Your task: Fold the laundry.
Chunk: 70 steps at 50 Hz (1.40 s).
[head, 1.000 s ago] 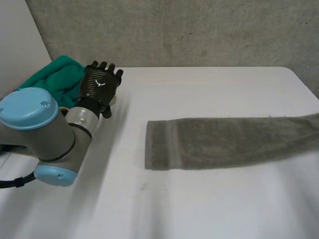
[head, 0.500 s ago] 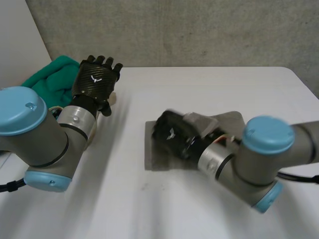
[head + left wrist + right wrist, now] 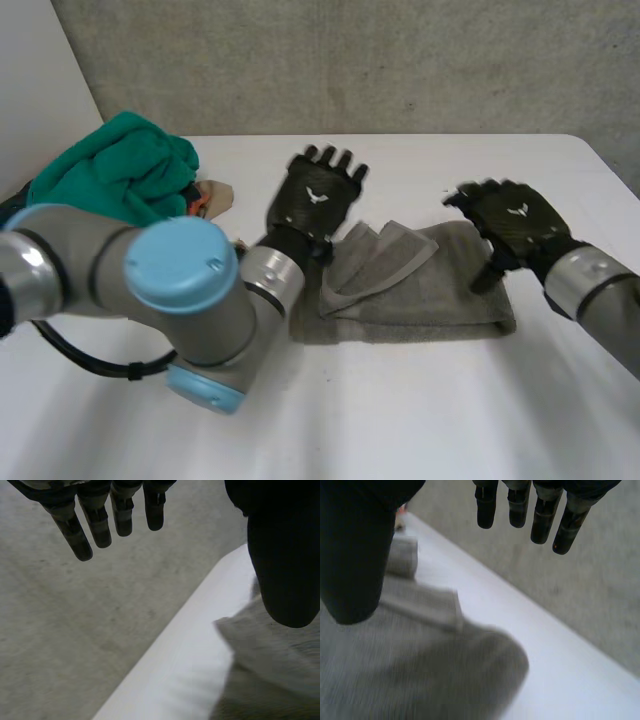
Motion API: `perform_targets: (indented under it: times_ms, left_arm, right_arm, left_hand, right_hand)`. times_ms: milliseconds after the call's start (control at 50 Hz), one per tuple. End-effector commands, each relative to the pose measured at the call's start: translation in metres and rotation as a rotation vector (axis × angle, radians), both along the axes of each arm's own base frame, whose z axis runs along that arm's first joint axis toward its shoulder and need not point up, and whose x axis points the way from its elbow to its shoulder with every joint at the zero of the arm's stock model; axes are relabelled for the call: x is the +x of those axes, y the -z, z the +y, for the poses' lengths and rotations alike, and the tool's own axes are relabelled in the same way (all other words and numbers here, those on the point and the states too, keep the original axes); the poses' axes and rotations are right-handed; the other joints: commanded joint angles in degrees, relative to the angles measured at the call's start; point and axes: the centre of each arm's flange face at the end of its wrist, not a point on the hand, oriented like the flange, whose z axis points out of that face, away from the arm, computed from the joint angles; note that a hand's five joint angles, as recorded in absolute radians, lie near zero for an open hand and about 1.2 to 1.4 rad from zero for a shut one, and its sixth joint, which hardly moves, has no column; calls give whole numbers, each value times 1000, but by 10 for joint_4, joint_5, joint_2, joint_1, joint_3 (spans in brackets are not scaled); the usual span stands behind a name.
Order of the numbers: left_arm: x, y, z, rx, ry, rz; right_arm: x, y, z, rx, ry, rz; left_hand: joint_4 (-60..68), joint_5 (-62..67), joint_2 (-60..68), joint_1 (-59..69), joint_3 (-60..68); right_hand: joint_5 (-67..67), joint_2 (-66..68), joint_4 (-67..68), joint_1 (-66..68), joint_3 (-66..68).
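A grey towel (image 3: 430,295) lies folded over on itself in the middle of the white table (image 3: 400,420), its top layer rumpled with a turned-up flap near the left end. My left hand (image 3: 318,195) hovers open over the towel's left end, fingers straight; its wrist view has the left hand (image 3: 100,525) above the towel (image 3: 270,675) and holding nothing. My right hand (image 3: 515,222) is open at the towel's right end, by the fold. In the right wrist view, the right hand (image 3: 520,505) spreads straight fingers above the towel (image 3: 420,675), empty.
A pile of green cloth (image 3: 120,170) lies at the table's back left, with a small beige and orange thing (image 3: 208,193) beside it. A concrete wall (image 3: 400,60) stands behind the table. The table's far edge (image 3: 185,645) runs close past the towel.
The right hand carried the towel's right end over to the left, let it go and drew back to the right. The left hand moved from the green pile to the towel's left end.
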Motion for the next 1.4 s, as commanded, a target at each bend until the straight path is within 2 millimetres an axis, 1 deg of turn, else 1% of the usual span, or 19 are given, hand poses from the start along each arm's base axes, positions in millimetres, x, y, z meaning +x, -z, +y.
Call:
perform_targets:
  times_ms: [20,100,160,260,400,460,520,540,560,600,640,660,780,820,940,1040,1200,1300,1400]
  left_arm:
    - [-16,21,11,30,47,-20]
    - [-25,30,8,39,53,-18]
    - [-28,38,5,47,53,-23]
    - [-34,57,-1,77,50,-50]
    - [-32,73,-11,107,4,-81]
    - [-28,77,-20,103,-76,-96]
    - [-14,76,-37,62,-239,-146]
    - [-9,76,-42,47,-277,-170]
    - [3,75,-52,22,-351,-224]
    - [16,75,-58,11,-402,-277]
    - [26,73,-55,3,-405,-329]
    - [27,72,-51,4,-394,-330]
    - [17,47,-14,45,-259,-215]
    - [16,41,-9,60,-244,-185]
    - [15,14,-1,50,-224,-105]
    - [13,7,-4,34,-217,-82]
    - [-3,9,0,78,-70,-7]
    - [-16,34,-2,138,-25,7]
    - [-28,51,-20,134,-37,8]
  right_arm:
    - [-12,20,10,-2,-12,191]
    - [-12,24,13,4,-18,208]
    - [-13,27,13,9,-17,208]
    - [-10,43,15,61,-31,216]
    - [-15,46,10,61,28,246]
    - [-16,45,8,57,41,252]
    - [-16,45,8,55,43,252]
    - [-16,45,8,54,44,254]
    - [-16,45,8,55,44,253]
    - [-16,44,7,54,45,253]
    - [-16,44,7,52,45,253]
    - [-16,44,7,52,45,253]
    - [-16,45,9,59,46,257]
    - [-16,45,9,62,44,256]
    - [-16,46,11,68,39,256]
    - [-14,48,13,74,29,253]
    - [-4,47,21,68,-8,251]
    - [2,48,24,60,-25,253]
    - [11,55,28,71,-53,260]
  left_hand:
    - [33,22,31,38,27]
    - [48,37,46,53,42]
    - [58,47,56,63,52]
    - [90,79,88,95,84]
    - [110,100,108,115,104]
    - [137,126,135,142,131]
    - [152,142,150,158,146]
    - [150,140,149,156,144]
    - [149,138,147,154,143]
    - [140,130,139,146,134]
    - [137,127,135,142,131]
    - [137,127,135,142,131]
    - [130,120,128,136,124]
    - [125,115,123,131,119]
    - [107,96,105,112,101]
    - [81,71,80,87,76]
    - [85,74,83,90,79]
    - [90,79,88,95,84]
    - [100,89,98,105,94]
  right_hand:
    - [77,91,82,103,95]
    - [153,167,158,179,171]
    - [160,174,165,186,178]
    - [163,177,169,189,181]
    - [163,177,169,189,181]
    - [163,177,169,189,181]
    - [163,177,169,189,181]
    - [163,177,169,189,181]
    - [163,177,169,189,181]
    - [163,177,169,189,181]
    - [163,177,169,189,181]
    - [163,177,169,189,181]
    - [163,177,169,189,181]
    - [163,177,169,189,181]
    - [165,179,170,191,183]
    - [173,187,179,199,191]
    - [204,218,209,229,222]
    - [220,235,226,246,238]
    - [239,253,244,265,257]
